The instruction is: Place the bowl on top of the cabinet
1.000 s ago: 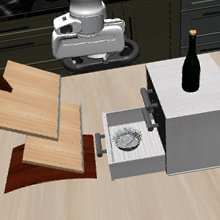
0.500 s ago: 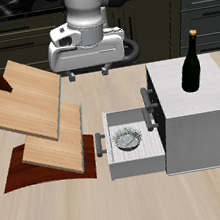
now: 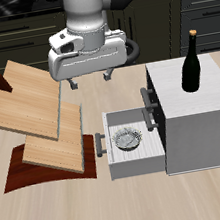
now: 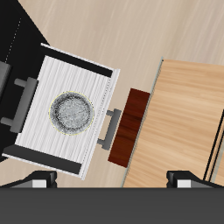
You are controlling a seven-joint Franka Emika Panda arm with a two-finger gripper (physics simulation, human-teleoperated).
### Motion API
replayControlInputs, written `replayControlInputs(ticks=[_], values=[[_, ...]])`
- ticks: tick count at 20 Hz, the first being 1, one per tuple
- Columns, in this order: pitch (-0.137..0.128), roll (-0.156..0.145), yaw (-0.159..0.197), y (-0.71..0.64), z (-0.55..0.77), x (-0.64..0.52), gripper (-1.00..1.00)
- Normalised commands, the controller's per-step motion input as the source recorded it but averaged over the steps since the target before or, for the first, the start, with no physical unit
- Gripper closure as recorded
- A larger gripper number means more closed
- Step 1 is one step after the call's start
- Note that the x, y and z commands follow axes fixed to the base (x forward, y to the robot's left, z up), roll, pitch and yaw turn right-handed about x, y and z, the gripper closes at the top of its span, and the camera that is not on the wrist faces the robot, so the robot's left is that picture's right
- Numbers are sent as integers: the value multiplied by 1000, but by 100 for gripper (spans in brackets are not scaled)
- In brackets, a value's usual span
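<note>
We found the gripper (image 3: 90, 82) spread and empty, high above the bowl (image 3: 126, 140), which lay in the cabinet's (image 3: 198, 107) pulled-out drawer (image 3: 118, 163), reachable from overhead.

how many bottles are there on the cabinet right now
1. A single black bottle stands upright on the cabinet top, near its middle. The bowl lies in the open drawer, not on top. No other bottle shows.

White arm, grey end effector (image 3: 90, 81).
</note>
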Motion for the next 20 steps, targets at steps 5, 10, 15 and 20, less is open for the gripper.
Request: replayControlInputs(ticks=[5, 10, 15, 20], values=[[9, 11, 44, -10, 6, 242, -100], [-12, 16, 42, -8, 27, 207, -100], [13, 0, -6, 26, -25, 150, -100], [-10, -1, 104, 89, -47, 11, -100]])
